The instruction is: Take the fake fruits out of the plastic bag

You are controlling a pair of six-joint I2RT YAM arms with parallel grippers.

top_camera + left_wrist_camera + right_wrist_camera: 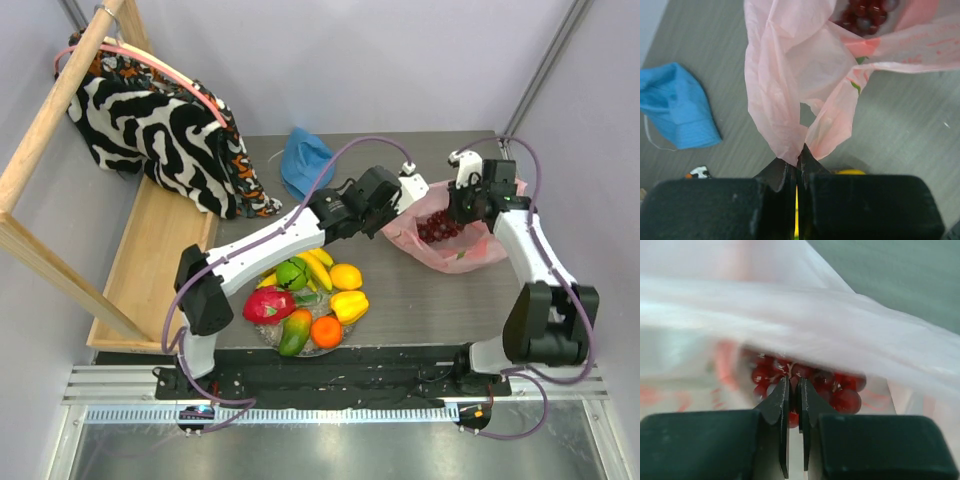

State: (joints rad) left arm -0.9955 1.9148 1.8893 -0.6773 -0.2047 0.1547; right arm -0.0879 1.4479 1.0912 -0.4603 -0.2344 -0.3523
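The pink plastic bag point(462, 245) lies at the right of the table with dark red grapes point(437, 227) inside. My left gripper point(408, 197) is shut on the bag's left edge point(790, 100) and holds it up; the pinch shows in the left wrist view point(797, 156). My right gripper point(463, 208) is inside the bag's mouth, jaws closed on the grapes point(837, 387) at the stem point(795, 380). The other fruits sit on a plate point(300, 351): banana bunch point(318, 265), small watermelon point(292, 273), lemon point(346, 276), yellow pepper point(349, 305), orange point(326, 331), mango point(294, 333), dragon fruit point(268, 304).
A blue cloth point(303, 160) lies at the back of the table and shows in the left wrist view point(677, 105). Black-and-white patterned fabric point(160, 120) hangs over a wooden rack point(150, 260) at the left. Grey walls close in the table.
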